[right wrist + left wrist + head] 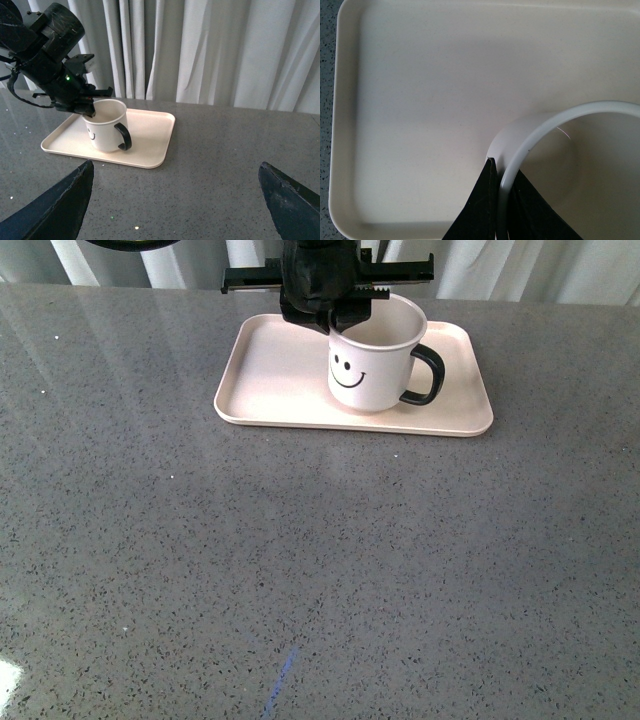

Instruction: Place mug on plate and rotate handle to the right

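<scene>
Overhead, the left hand (pixel 337 319) clamps the rim of the mug (pixel 372 368), angled down over the plate (pixel 270 380).

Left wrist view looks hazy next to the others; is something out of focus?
Left wrist view: yes, the mug rim and left gripper sit very close, so they blur; soft shadow dims the plate. Front view: sharp, pale glare streaks on the table. Right wrist view: the right gripper shows as blurred dark wedges.
</scene>
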{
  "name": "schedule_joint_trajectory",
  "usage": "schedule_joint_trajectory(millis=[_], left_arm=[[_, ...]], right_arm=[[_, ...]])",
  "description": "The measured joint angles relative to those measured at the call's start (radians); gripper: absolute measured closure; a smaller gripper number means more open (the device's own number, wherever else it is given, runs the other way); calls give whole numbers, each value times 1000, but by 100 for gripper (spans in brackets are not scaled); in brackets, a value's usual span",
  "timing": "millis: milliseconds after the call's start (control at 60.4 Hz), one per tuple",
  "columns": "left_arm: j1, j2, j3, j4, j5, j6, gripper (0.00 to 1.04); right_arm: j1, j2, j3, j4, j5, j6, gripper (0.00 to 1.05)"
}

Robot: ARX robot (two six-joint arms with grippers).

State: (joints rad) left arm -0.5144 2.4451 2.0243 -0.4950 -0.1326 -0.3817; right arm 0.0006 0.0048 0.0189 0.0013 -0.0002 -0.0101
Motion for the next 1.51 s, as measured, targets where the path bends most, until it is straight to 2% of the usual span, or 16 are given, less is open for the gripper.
schedule_joint_trajectory(millis=[778,828,960,1093,1341,1374,1507], left_arm=[[-1,89,122,-62,17,26,102],[-1,91,122,-62,22,28,90],[-1,94,122,-61,26,38,72],[0,89,108,-32,32,60,46],[9,6,-8,49,51,90,10],[11,-10,-24,61,54,95,8],[27,-154,-162,180,68,110,9]], right_arm=[[0,0,0,0,0,0,9],[0,0,0,0,0,0,9],[0,0,0,0,0,0,9],[0,0,0,0,0,0,9],[0,0,0,0,0,0,9],[0,0,0,0,0,0,9],[0,0,0,0,0,0,9]])
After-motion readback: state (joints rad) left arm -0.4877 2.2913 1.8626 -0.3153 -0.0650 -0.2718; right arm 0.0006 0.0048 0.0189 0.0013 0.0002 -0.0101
